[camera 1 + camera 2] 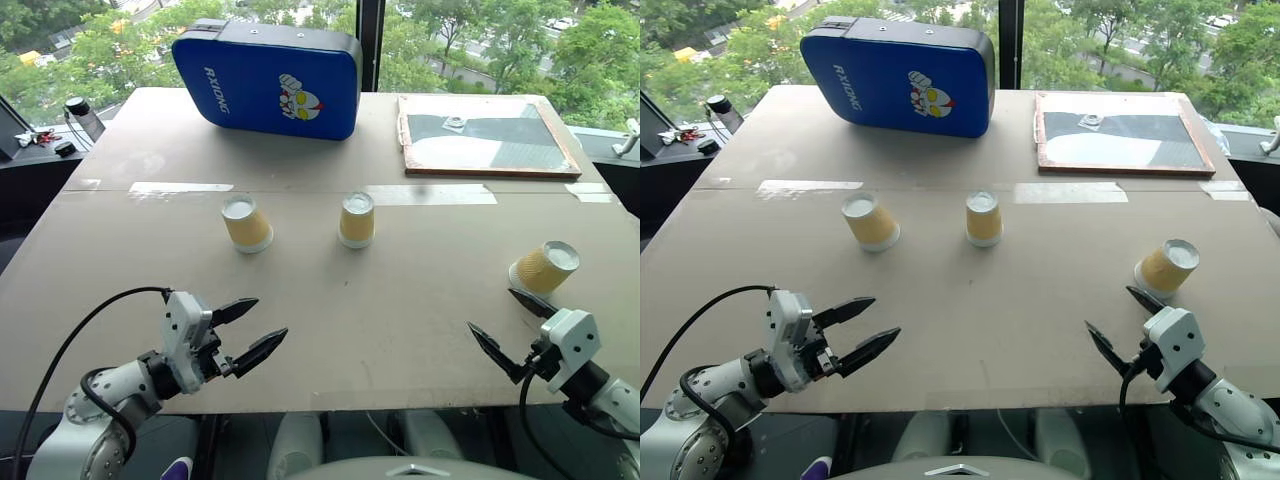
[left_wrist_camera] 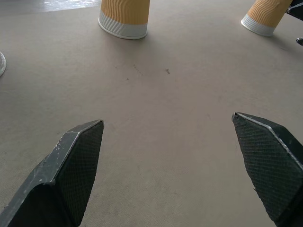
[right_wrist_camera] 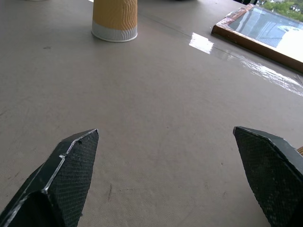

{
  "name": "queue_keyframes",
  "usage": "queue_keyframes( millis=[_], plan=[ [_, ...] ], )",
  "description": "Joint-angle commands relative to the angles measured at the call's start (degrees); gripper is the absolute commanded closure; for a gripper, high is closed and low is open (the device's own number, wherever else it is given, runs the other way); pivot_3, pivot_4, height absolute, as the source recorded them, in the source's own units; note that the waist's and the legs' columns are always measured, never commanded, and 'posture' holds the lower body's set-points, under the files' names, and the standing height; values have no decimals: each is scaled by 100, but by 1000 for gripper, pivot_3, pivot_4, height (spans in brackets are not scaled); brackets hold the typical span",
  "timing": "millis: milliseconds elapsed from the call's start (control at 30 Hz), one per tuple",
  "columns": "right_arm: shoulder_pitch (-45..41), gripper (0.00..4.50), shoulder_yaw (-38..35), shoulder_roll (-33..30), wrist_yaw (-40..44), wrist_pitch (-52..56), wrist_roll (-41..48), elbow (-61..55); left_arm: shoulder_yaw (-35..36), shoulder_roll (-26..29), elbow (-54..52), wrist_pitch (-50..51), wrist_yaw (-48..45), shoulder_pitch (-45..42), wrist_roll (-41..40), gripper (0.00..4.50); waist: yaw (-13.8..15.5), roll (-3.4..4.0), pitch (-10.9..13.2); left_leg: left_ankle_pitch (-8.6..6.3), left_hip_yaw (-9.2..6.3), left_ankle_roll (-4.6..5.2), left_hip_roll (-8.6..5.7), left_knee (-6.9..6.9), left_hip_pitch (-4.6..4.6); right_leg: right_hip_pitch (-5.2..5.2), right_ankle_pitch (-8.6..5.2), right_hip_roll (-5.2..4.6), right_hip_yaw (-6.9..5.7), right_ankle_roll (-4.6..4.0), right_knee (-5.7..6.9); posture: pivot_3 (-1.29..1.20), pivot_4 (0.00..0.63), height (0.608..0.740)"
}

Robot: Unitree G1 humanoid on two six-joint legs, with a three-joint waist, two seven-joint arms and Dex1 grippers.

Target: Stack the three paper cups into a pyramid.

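My left pincer (image 1: 248,326) hangs with its black fingers spread wide and empty over the near edge of the grey-brown tabletop (image 1: 380,300), and my right pincer (image 1: 508,325) is just as wide and empty on the other side. Just beyond the right pincer's far finger stands one upside-down yellow-tan ribbed paper cup (image 1: 544,267). Two more such cups (image 1: 246,223) (image 1: 356,219) stand apart mid-table, unstacked. Behind them lie a blue padded case (image 1: 268,77) and a wood-framed board (image 1: 485,134).
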Motion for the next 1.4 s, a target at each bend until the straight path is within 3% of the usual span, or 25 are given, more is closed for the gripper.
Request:
queue_keyframes(
  millis=[33, 267, 400, 533, 767, 967, 1333, 1400],
  plan=[
    [-135, 0, 53, 52, -76, -99, -56, -92, 23, -37, -73, -85, 13, -113, -47, 32, 0, 0, 0, 0, 0, 0, 0, 0, 0, 0, 0, 0, 0, 0, 0, 0, 150, 740],
    [-698, 0, 247, 258, -649, 102, -381, -386, -147, -87, -127, -68, -50, -547, -223, 32, 0, 0, -2, -1, 1, 1, -1, 0, -2, 2, 2, 1, 1, 3, -3, 0, 150, 740],
    [-1307, 0, -279, 261, -1489, 648, -822, -503, -210, -201, -166, -463, -295, -655, -282, 32, -8, 3, -1, -1, 2, 1, -1, -1, -5, -1, 8, 2, 3, 13, -5, 0, 150, 740],
    [-1772, 0, -967, 228, -2064, 1419, -884, -470, -329, 220, -279, -459, -1093, -732, -444, 32, 11, 2, -1, -1, 10, 0, -3, -1, -8, -1, 8, 3, -4, 13, -5, 0, 150, 740],
    [-1868, 0, -1251, 300, -2184, 2385, -654, -414, -231, 425, -254, -340, -1574, -906, -884, 32, -23, 9, 2, -1, 13, 0, -4, -8, -7, -2, 9, 3, 1, 14, -7, 0, 150, 740],
    [-2011, 0, -1394, 630, -2253, 3331, 113, -560, -95, 551, -319, -243, -1823, -928, -1207, 32, -19, 13, 3, -1, 9, 1, -2, -9, -7, -2, 10, 4, -1, 17, -7, 0, 150, 740],
    [-2714, 0, -1274, 513, -2424, 3943, 298, -140, -35, 574, -373, -180, -1691, -907, -1276, 32, -23, 16, 5, -1, 9, 1, -3, -16, -5, -7, 10, 5, 9, 18, -10, 0, 150, 740],
    [-2743, 818, -1258, 466, -2397, 3946, 302, -104, 29, 558, -383, -105, -1585, -893, -1348, 0, -19, 16, 5, -1, 9, 1, -3, -17, -6, -7, 10, 5, 9, 18, -12, 0, 150, 740]
  ],
)
